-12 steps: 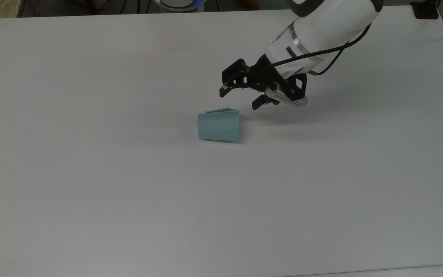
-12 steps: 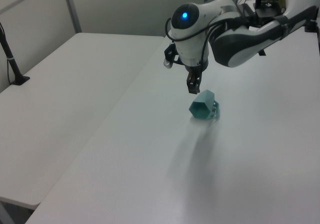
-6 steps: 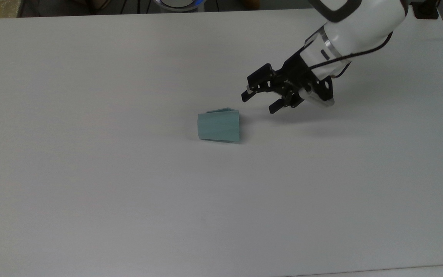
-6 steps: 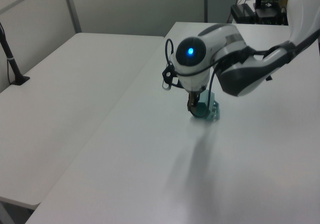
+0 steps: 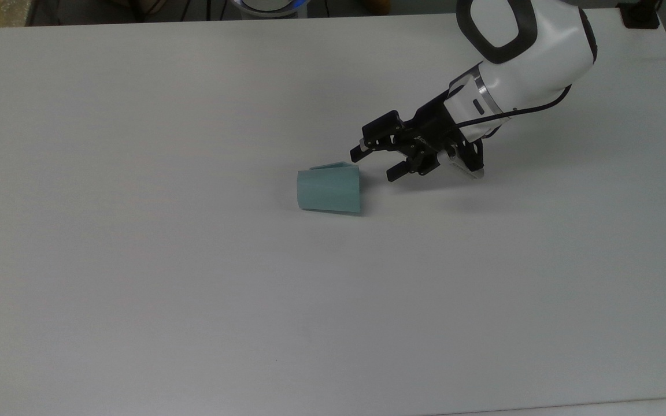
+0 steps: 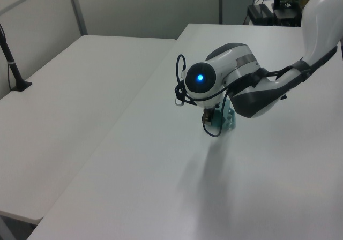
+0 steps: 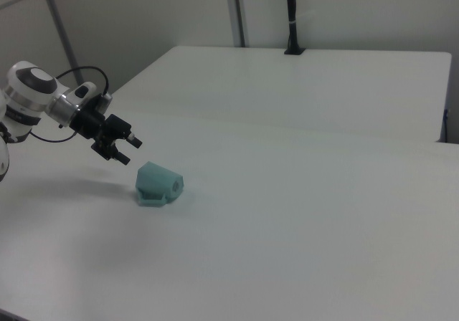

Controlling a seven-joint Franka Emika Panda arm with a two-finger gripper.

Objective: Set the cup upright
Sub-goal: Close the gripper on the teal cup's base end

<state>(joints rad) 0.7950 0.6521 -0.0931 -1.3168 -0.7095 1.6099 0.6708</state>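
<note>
Moved: the gripper (image 5: pixel 372 163) has dropped lower and come back toward the cup (image 5: pixel 329 190) from the top view's right; the cup itself has not shifted
Meaning: judged as the end of the approach; the fingers now line up with the cup's wide open end, so a grasp at the rim looks to be the step in hand; nothing lifted or turned yet
Gripper state: fingers spread apart, nothing between them; tips just short of the cup in the top view, not touching; seen also in the right view (image 7: pixel 124 150)
Cup position: lying on its side near the middle of the table (image 5: pixel 136 260); wide end toward the top view's right, narrower base toward the top view's left; partly behind the arm in the left view (image 6: pixel 225 119)
Cup form: pale teal plastic; flat angular facets tapering to the base; small flat handle at the rim; matte
Table surface: white, smooth, slightly glossy
Arm: white glossy shell with black gripper parts; blue light on a joint (image 6: pixel 200 78)
</note>
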